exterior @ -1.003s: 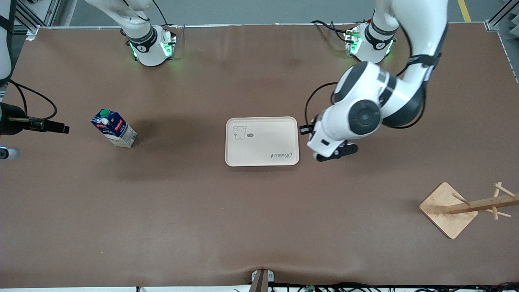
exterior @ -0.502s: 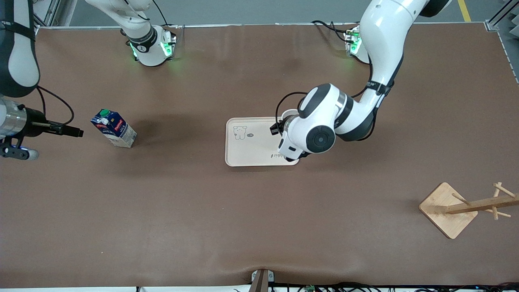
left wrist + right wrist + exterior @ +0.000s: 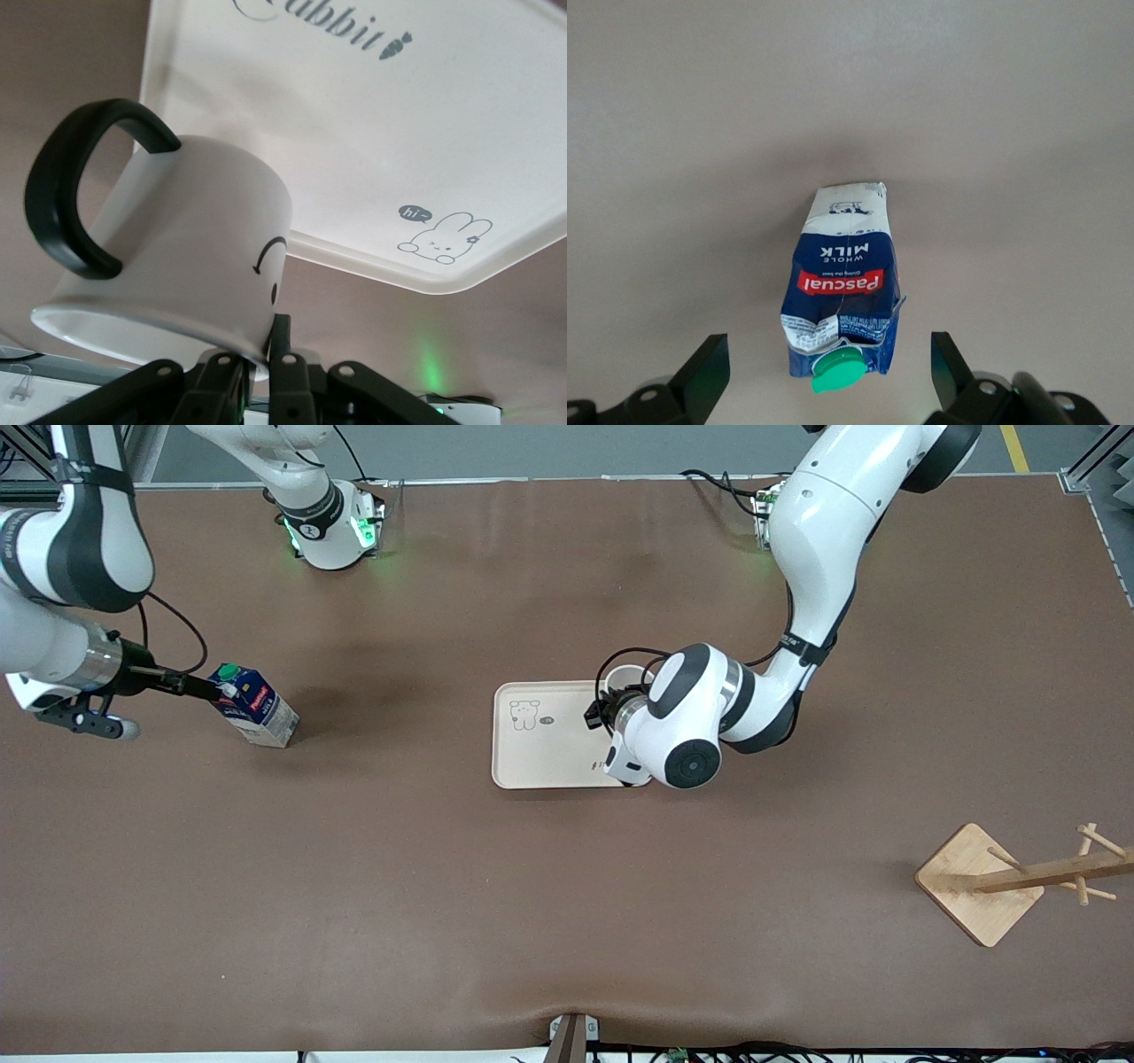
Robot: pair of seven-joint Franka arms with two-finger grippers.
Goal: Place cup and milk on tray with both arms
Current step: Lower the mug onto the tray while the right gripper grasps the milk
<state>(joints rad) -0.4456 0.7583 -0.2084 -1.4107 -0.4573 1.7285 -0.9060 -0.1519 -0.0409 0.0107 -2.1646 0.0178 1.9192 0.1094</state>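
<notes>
One cup over tray, gripper-held

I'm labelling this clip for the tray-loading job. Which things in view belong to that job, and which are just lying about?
Part of the job:
- cup, held in the shut left hand over the tray
- tray
- milk, standing on the table
- right hand, open, over the milk

Lying about:
- wooden rack, at the left arm's end
</notes>
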